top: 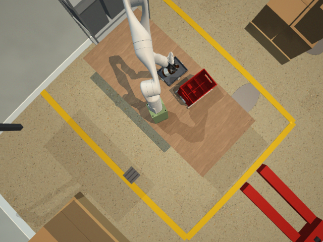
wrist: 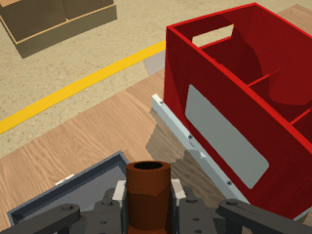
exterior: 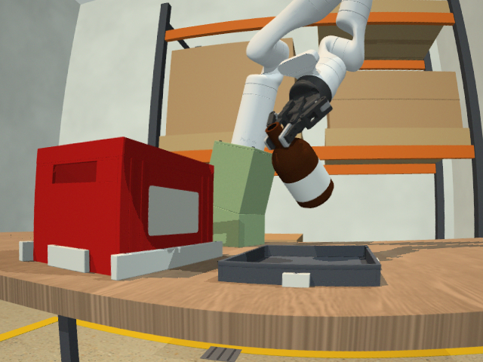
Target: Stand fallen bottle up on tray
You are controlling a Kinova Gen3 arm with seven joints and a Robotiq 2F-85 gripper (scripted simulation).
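The brown bottle [top: 165, 72] [exterior: 294, 159] [wrist: 148, 214] with a white label hangs in the air. It is tilted, its open mouth up and its base down, leaning to the left in the exterior view. My gripper [exterior: 277, 140] [wrist: 148, 194] is shut on its neck, one finger on each side. The dark grey tray [top: 170, 80] [exterior: 253, 273] lies flat on the table, below the bottle and apart from it. The red crate [top: 185, 97] [exterior: 78, 214] [wrist: 180, 73] stands upright beside the tray. The bottle's lower part is hidden in the wrist view.
The wooden table [top: 224, 125] [exterior: 429, 272] [wrist: 97, 122] carries the crate and tray. White strips [exterior: 167, 259] [wrist: 195, 151] run along the crate's foot. The green arm base [top: 159, 115] [exterior: 241, 187] stands behind them in the exterior view. Shelves with boxes [exterior: 389, 101] are farther back.
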